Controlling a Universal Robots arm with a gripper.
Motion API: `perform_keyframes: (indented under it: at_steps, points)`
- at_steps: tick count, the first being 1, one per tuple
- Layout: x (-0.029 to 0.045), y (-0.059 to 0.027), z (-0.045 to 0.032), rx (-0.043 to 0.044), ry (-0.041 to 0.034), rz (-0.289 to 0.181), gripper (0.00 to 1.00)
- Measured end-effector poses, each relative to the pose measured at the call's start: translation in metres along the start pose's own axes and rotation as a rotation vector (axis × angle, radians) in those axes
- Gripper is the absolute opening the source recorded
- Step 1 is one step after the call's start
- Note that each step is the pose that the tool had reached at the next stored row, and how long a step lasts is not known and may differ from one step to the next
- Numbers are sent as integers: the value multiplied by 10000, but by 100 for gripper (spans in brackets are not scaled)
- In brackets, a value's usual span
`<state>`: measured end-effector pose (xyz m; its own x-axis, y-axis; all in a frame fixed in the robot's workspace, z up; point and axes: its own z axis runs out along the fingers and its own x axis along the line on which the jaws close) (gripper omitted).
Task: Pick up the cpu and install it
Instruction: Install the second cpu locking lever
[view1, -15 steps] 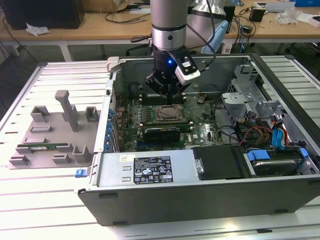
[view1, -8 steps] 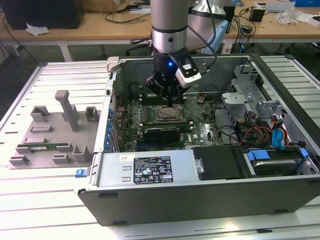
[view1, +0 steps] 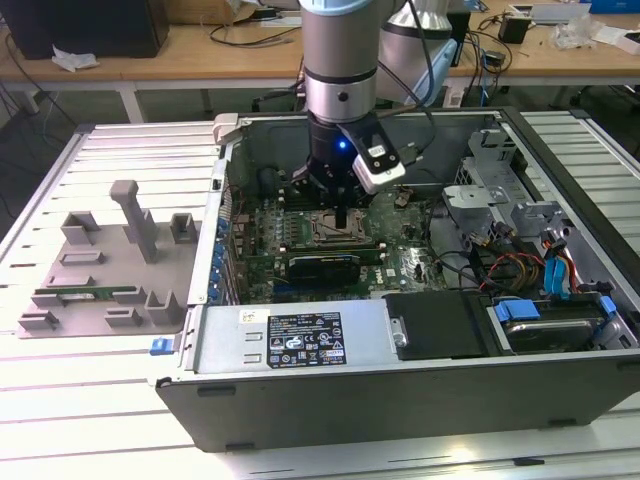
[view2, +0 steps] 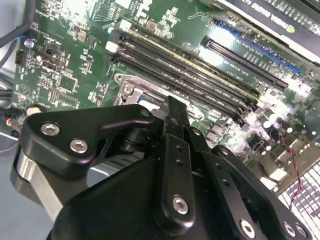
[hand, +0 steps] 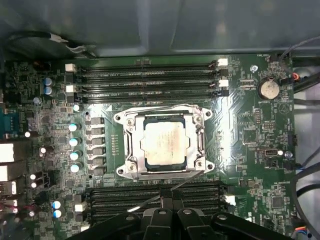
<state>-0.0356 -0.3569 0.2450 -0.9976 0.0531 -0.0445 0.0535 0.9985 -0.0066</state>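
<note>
1. Computer case (view1: 300, 345) lies open on the slatted tabletop, a grey fixture tray (view1: 100, 270) beside it toward the exterior view's left.
2. Motherboard (hand: 250, 125) covers the case floor, memory slots (hand: 145, 80) flanking the socket frame (hand: 165, 142).
3. Gripper (view1: 340, 215) hangs right above that socket; its black fingers (view2: 172, 150) look drawn together, gripping nothing.
4. The cpu (hand: 166, 145) sits inside the socket frame, silvery top up, free of the gripper.
</note>
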Motion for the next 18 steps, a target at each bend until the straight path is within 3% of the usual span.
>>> perform_keyframes:
  at_steps: [13,18]
  points:
    - [55,-39,74,-18,1,-25,11]
    - [83,-41,102,-140,8,-20,11]
